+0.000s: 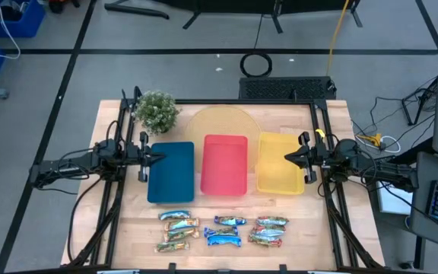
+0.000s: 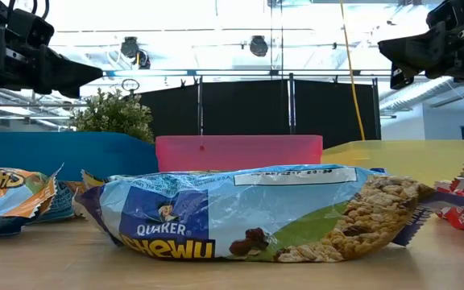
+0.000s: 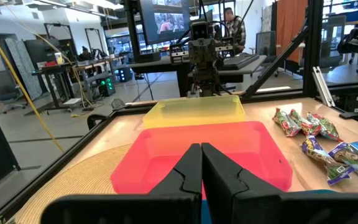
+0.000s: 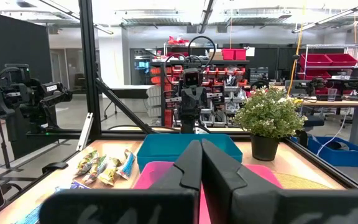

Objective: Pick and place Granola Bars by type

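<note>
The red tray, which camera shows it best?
The high view: the whole red tray shows from above, between the blue tray and yellow tray. Low view gives one side wall, left wrist most of it, right wrist part of it, behind the gripper fingers.

Workshop with red bin shelves (image 4: 328,62), desks (image 3: 73,71), bright ceiling lights (image 2: 256,44).

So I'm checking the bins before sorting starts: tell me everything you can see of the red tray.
The red tray is a shallow rectangular bin of pink-red, slightly translucent plastic with rounded corners. It sits flat and empty mid-table, between the blue tray and yellow tray, its far end on a round woven mat.
</note>
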You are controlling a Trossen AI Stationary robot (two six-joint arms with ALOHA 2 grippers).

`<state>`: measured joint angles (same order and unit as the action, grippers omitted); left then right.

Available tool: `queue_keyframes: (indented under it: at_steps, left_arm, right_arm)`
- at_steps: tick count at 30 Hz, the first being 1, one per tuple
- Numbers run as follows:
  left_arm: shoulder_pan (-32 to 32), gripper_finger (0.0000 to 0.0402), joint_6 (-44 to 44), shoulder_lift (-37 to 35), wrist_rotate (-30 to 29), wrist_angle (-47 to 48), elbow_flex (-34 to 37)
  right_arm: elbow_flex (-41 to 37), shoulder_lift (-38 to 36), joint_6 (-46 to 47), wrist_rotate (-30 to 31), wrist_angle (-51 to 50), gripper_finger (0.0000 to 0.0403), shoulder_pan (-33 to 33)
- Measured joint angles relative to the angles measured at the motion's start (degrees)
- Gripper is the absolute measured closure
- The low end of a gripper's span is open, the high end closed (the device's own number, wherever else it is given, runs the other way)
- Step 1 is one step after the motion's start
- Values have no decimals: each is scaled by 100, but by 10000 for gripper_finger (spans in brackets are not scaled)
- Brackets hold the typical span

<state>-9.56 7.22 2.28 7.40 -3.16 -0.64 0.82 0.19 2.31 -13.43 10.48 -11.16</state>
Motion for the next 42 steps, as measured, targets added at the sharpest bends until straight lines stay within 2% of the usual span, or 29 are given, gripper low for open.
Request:
queue_keyframes:
  at_steps: [32, 42]
  left_arm:
    - [1, 387, -5, 0, 1, -4, 0]
    - [2, 387, -726, 0, 6, -4, 2]
  right_arm:
    - [-2, -2, 1, -5, 215, 403, -1]
    - [-2, -2, -5, -10, 213, 403, -1]
